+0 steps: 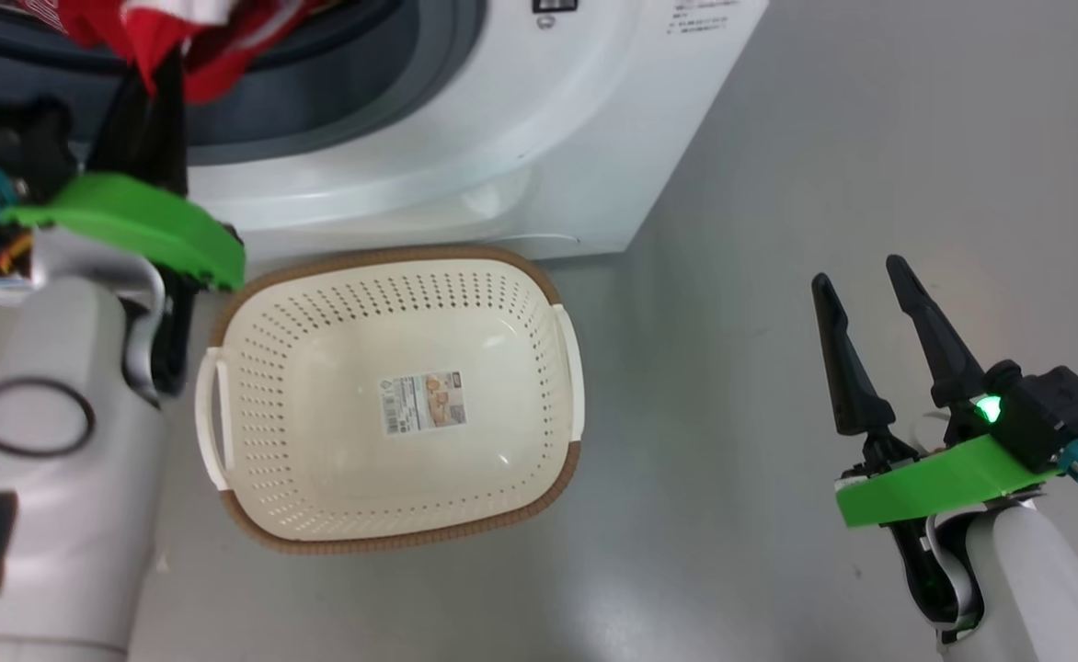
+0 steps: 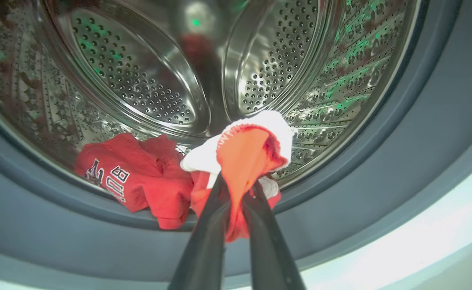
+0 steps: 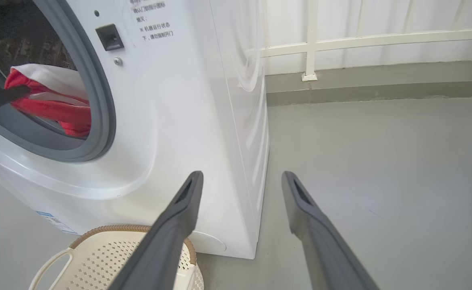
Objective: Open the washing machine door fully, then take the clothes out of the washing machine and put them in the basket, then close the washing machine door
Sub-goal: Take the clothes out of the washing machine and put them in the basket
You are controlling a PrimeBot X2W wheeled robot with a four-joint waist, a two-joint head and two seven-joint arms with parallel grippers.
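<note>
- A smooth grey floor [image 1: 824, 110] is seen around the machine. In the right wrist view a low white railing [image 3: 361, 38] is seen in front of a pale wall at the back.
- The washing machine [image 1: 521, 119] is stood on that floor. Its grey rubber ring [image 3: 101, 100] frames the open mouth of the perforated steel drum [image 2: 147, 80].
- The basket [image 1: 383, 258] is set on the floor right in front of the machine (whether the two touch cannot be told). A paper label [image 1: 424, 402] is stuck to its bottom.
- The left gripper [image 2: 239, 181] is placed at the drum mouth, its fingers drawn together on a fold of a red garment with white trim [image 2: 248, 149]. The fold is held raised above the lower lip of the ring.
- A second red piece, a jersey with white lettering [image 2: 135, 177], is seen lying at the drum's lower front edge. It is draped onto the ring and touches the held garment.
- The right gripper [image 1: 859, 273] is held over bare floor, well apart from the basket and on its right side. Its fingers are spread wide apart.
</note>
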